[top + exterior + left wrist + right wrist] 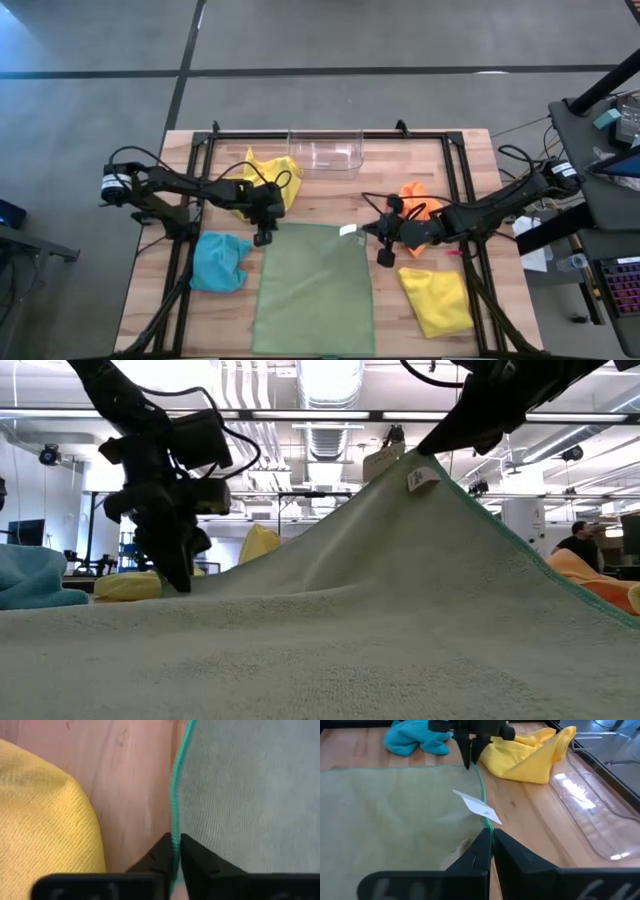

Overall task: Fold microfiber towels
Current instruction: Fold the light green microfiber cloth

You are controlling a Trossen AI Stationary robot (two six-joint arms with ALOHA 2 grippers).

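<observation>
A pale green towel [315, 290] lies spread at the table's middle. My left gripper [263, 238] stands at its far left corner, shut on the hem. My right gripper [372, 232] is shut on the far right corner and holds it raised, so the cloth rises like a tent [400, 540] toward it. A white label [480, 809] sticks out of the hem there. A crumpled yellow towel [268, 180] lies beyond my left gripper. A blue one [220, 262] lies to the left, an orange one [418, 198] behind my right gripper and a second yellow one [438, 300] near right. My left gripper pinches the green towel's teal hem [174, 827] between its two fingers at the far left corner, coming steeply from above. The corner stays low at the table [200, 588]. My right gripper pinches the far edge [484, 822] near the label, slanting down from the right. That corner [415, 465] is lifted clear, and the cloth slopes down from it to the table.
A clear plastic bin [325, 150] stands at the far edge, behind the green towel. Black frame rails [190, 200] run along both sides of the table. Bare wood [530, 820] lies between the towel and the bin.
</observation>
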